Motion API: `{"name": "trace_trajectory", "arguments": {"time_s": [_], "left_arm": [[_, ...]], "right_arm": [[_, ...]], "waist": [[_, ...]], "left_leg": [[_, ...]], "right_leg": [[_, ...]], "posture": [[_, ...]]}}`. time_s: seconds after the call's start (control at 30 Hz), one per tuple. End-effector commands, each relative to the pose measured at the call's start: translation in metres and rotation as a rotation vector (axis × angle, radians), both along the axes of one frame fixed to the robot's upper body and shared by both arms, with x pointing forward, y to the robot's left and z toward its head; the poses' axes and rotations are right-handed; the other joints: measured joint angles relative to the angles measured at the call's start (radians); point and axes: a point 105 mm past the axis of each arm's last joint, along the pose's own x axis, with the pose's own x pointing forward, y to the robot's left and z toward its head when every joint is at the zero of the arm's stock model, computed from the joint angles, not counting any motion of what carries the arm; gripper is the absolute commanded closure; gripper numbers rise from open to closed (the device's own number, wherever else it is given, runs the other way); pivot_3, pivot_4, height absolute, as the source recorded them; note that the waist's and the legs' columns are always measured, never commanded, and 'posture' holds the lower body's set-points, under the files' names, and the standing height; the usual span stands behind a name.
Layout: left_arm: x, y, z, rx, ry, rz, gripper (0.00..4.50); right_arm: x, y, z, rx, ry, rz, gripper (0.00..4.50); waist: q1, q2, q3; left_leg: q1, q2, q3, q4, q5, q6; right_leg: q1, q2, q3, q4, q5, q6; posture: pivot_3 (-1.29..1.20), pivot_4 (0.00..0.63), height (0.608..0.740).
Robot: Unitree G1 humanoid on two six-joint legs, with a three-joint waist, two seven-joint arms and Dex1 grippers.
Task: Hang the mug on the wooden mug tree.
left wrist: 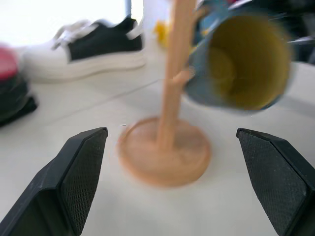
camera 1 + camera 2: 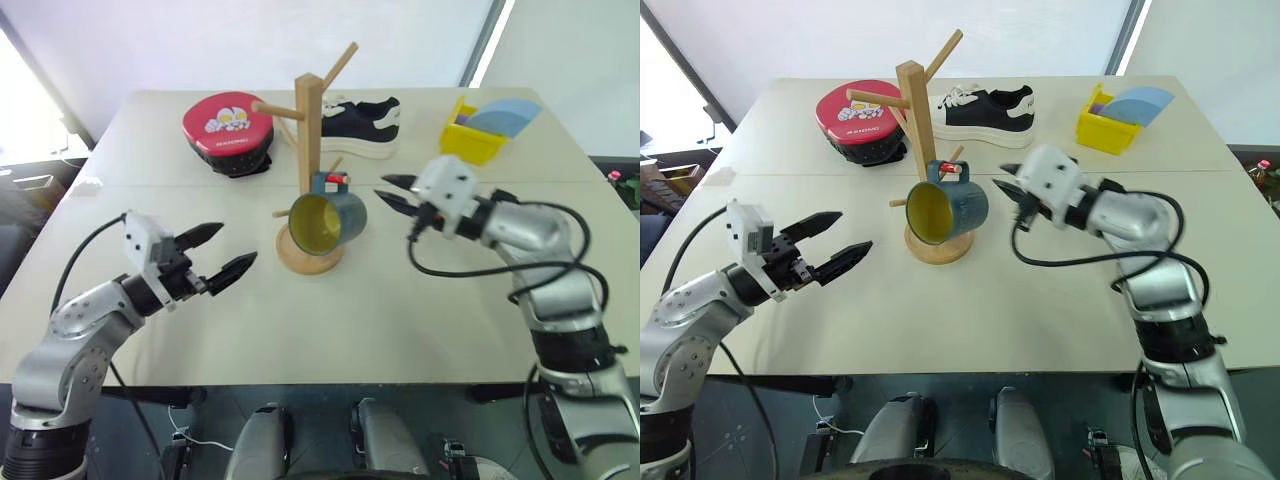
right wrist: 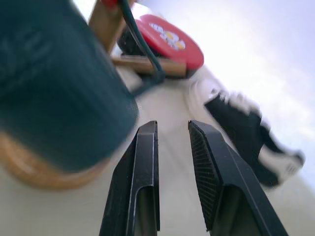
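Note:
The blue-teal mug [image 2: 335, 222] with a yellow inside hangs by its handle on a low red-tipped peg of the wooden mug tree [image 2: 307, 130], tilted with its mouth facing me. The tree stands upright on its round base at the table's middle. My right gripper [image 2: 388, 190] sits just right of the mug, apart from it. Its fingers [image 3: 142, 162] show a narrow gap with nothing between them. My left gripper [image 2: 237, 245] hovers left of the tree's base, wide open and empty, pointing toward it.
A red round case [image 2: 228, 125] lies at the back left. A black and white sneaker [image 2: 362, 125] rests behind the tree. A yellow box [image 2: 472, 135] with a blue piece in it stands at the back right.

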Motion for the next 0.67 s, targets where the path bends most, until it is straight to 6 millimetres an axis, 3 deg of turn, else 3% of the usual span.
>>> {"name": "trace_trajectory", "arguments": {"time_s": [0.03, 0.2, 0.37, 0.47, 0.67], "left_arm": [[0.002, 0.019, -0.006, 0.005, -0.030, 0.099, 0.00], [0.010, 0.043, -0.022, 0.007, -0.030, 0.257, 0.00], [0.016, 0.072, -0.049, 0.024, -0.002, 0.481, 0.00], [0.017, 0.079, -0.056, 0.020, 0.006, 0.539, 0.00], [0.017, 0.079, -0.057, 0.007, 0.003, 0.543, 0.00]], "right_arm": [[-0.009, -0.016, -0.005, 0.050, -0.004, -0.025, 3.51], [-0.006, -0.038, -0.023, 0.216, 0.038, -0.147, 3.51], [0.004, -0.073, -0.060, 0.416, 0.089, -0.374, 3.51], [0.007, -0.078, -0.066, 0.509, 0.097, -0.423, 3.51], [0.009, -0.074, -0.081, 0.511, 0.120, -0.429, 3.51]], "waist": [[-0.002, 0.000, 0.000], [-0.001, 0.000, 0.000], [0.001, 0.000, 0.000], [0.000, 0.000, 0.000], [-0.001, 0.000, 0.000]], "left_leg": [[0.000, 0.000, 0.000, 0.000, 0.000, 0.000], [0.001, 0.001, 0.000, 0.000, 0.000, 0.000], [0.001, 0.001, 0.000, 0.001, 0.000, 0.000], [-0.001, 0.001, 0.001, 0.001, 0.000, 0.000], [0.000, 0.001, 0.001, 0.000, 0.000, 0.000]], "right_leg": [[0.000, 0.000, 0.000, 0.000, 0.000, 0.000], [0.000, 0.000, 0.000, 0.001, 0.000, 0.000], [0.001, 0.000, 0.000, 0.000, 0.000, 0.000], [-0.001, -0.001, 0.001, 0.000, 0.000, 0.000], [-0.001, -0.001, 0.001, 0.000, 0.000, 0.000]], "posture": [[0.00, 0.150, 0.735], [0.00, 0.150, 0.735], [0.00, 0.150, 0.735], [0.00, 0.150, 0.735], [0.00, 0.150, 0.735]]}}
